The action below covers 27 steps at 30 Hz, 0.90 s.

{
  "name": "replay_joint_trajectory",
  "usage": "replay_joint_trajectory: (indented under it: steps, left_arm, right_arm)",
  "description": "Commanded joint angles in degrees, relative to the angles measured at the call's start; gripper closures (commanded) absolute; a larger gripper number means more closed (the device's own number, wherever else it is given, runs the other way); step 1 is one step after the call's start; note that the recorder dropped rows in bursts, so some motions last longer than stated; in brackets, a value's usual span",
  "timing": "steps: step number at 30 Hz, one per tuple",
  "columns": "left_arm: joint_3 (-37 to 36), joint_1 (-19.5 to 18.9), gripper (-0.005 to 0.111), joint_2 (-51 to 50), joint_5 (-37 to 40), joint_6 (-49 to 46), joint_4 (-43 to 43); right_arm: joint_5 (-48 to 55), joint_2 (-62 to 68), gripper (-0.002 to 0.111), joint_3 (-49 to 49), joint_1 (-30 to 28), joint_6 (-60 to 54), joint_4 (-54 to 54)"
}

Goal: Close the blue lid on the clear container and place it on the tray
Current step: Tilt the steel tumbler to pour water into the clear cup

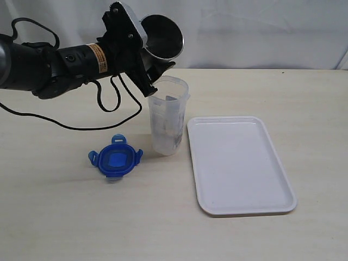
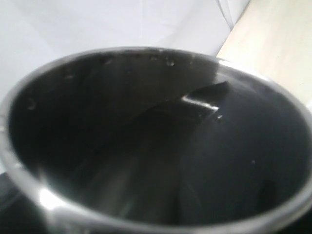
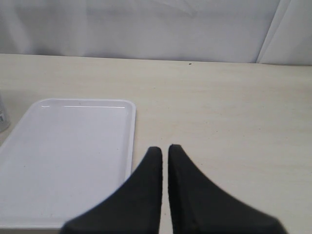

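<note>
The clear container (image 1: 168, 117) stands upright and uncovered, just left of the white tray (image 1: 239, 163). The blue lid (image 1: 115, 157) lies flat on the table to the container's front left, flaps spread. My left gripper (image 1: 155, 73) is shut on a steel tumbler (image 1: 163, 37), tipped on its side just above and behind the container's mouth. The tumbler's dark inside (image 2: 146, 146) fills the left wrist view. My right gripper (image 3: 165, 148) is shut on nothing, well above the table beside the tray (image 3: 68, 151); it is out of the exterior view.
A black cable (image 1: 109, 103) from the left arm loops over the table behind the lid. A white curtain (image 1: 261, 32) backs the table. A sliver of the container (image 3: 2, 117) shows left of the tray's far corner.
</note>
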<state>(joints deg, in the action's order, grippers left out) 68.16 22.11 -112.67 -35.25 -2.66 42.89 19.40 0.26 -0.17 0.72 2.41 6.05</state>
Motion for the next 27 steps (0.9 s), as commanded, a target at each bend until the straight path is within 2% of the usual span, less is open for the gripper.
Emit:
replay_joint_trajectory:
  steps: [1, 27]
  left_arm:
    - [1.2, 0.3, 0.107, 1.2, -4.8, -1.7, -1.5]
    - [1.2, -0.9, 0.107, 1.2, -5.0, -5.4, -1.6]
  right_arm:
    - [0.2, -0.3, 0.104, 0.2, 0.0, 0.1, 0.0]
    - [0.2, -0.3, 0.104, 0.2, 0.0, 0.1, 0.0]
